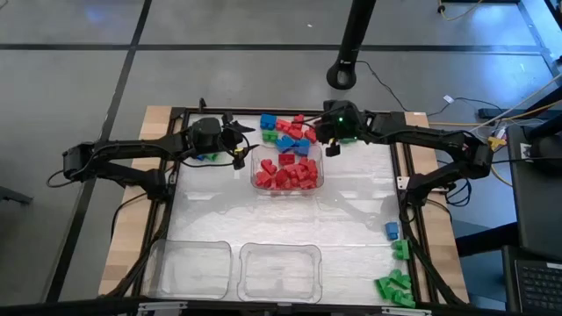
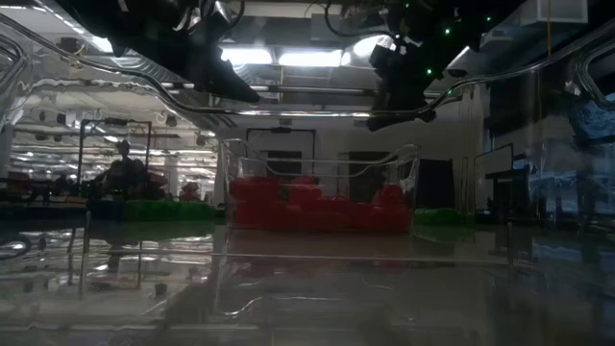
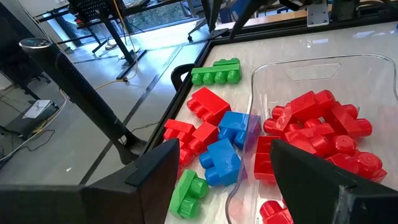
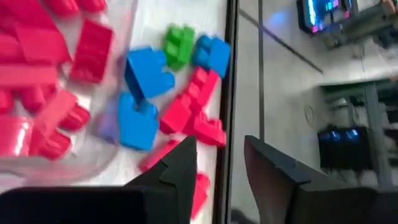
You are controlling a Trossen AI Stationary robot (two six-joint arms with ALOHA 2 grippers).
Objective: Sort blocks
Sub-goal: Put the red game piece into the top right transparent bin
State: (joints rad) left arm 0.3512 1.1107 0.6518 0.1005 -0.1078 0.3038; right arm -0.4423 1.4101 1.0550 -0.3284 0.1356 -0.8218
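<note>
Two empty clear trays [image 1: 233, 268] sit at the near edge of the bench [image 1: 351, 206], with a few green and blue blocks [image 1: 395, 263] strewn along the near right. Farther back, a third tray [image 1: 287, 172] holds a heap of red blocks [image 1: 288, 173], and beyond it at the far edge lies a loose mixed pile [image 1: 288, 130] of red, blue and green.

Left tool [image 1: 235, 139] hovers at the pile's left, fingers apart and empty. Right tool [image 1: 331, 140] hangs at the pile's right; its fingers show a narrow gap with nothing visible between them.

These blocks look like light, rigid, hollow plastic, smooth enough to slip, not fragile. Flat opposite side walls seem the surest hold; studded tops would likely let fingers skid. Tangled neighbours may shift when one is lifted.
</note>
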